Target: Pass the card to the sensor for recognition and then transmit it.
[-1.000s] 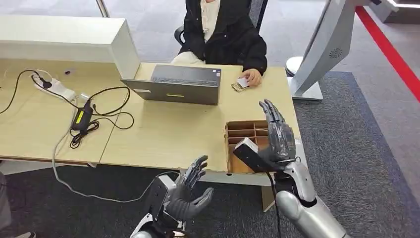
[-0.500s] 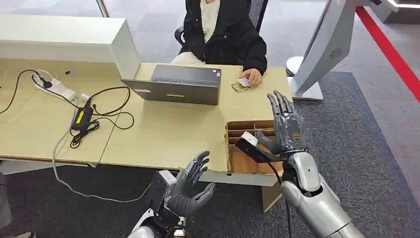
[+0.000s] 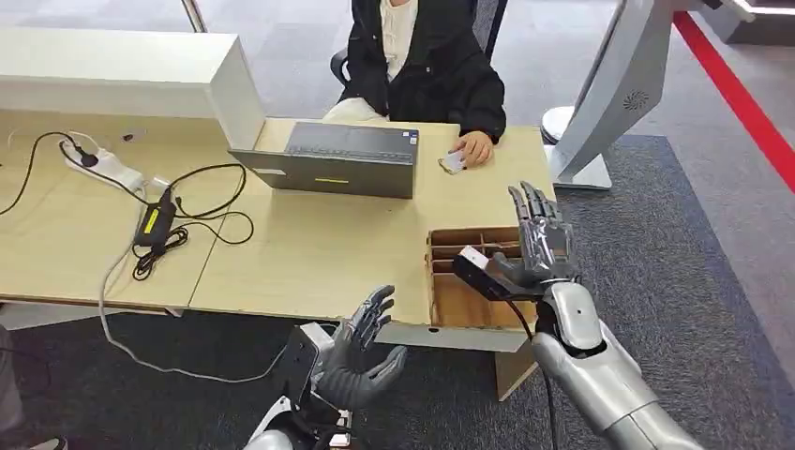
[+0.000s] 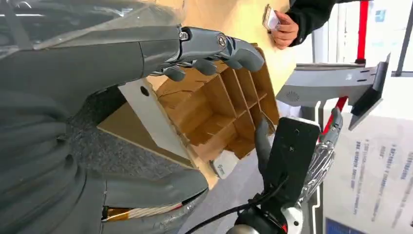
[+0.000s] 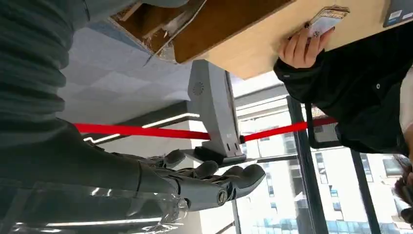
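A person seated behind the desk holds a small white card [image 3: 454,161] down on the tabletop near the far right corner, fingers [image 3: 475,147] over it; the card [image 5: 324,18] also shows in the right wrist view. What lies beneath it I cannot make out. My right hand [image 3: 536,234] is raised upright over the right side of a divided cardboard box [image 3: 467,246], fingers straight and apart, holding nothing. My left hand [image 3: 364,349] is held in front of the desk's front edge, higher than the tabletop, fingers spread and empty, well short of the card.
A grey laptop [image 3: 328,159] stands open facing the person. A power strip [image 3: 111,169], an adapter and black cables [image 3: 187,220] lie on the left of the wooden desk [image 3: 309,253]. A tall grey stand [image 3: 609,94] rises beyond the desk's right end.
My right hand has shifted right and slightly away, staying upright. My left hand has stayed essentially still. The person's hand has lowered the card flat onto the desk.
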Robot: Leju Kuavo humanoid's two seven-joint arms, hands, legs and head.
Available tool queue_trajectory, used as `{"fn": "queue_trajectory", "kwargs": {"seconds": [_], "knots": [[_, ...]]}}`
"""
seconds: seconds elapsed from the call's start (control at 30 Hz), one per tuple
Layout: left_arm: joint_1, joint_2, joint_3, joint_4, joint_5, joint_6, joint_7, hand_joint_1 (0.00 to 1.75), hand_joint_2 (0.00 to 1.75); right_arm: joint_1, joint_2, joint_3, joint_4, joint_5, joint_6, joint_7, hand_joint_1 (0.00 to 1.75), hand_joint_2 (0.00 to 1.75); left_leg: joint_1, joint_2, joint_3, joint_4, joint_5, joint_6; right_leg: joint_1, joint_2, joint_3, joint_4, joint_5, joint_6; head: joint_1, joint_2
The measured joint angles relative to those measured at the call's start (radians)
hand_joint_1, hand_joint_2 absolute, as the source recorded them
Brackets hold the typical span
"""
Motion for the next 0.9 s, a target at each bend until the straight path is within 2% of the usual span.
{"fn": "queue_trajectory", "kwargs": {"seconds": [0.37,0.9], "knots": [[0.000,0.001,-0.006,0.000,0.000,0.021,0.008,0.00,1.75,-0.008,0.002,0.001,0.041,-0.044,-0.014,-0.007,0.00,1.75,0.000,0.000,0.000,0.000,0.000,0.000,0.000,0.000,0.000,0.000,0.000,0.000,0.000,0.000],[0.000,0.008,-0.006,-0.001,0.000,0.051,0.009,0.00,1.75,-0.031,0.011,0.010,0.084,-0.041,-0.032,-0.016,0.00,1.75,0.000,0.000,0.000,0.000,0.000,0.000,0.000,0.000,0.000,0.000,0.000,0.000,0.000,0.000]]}}
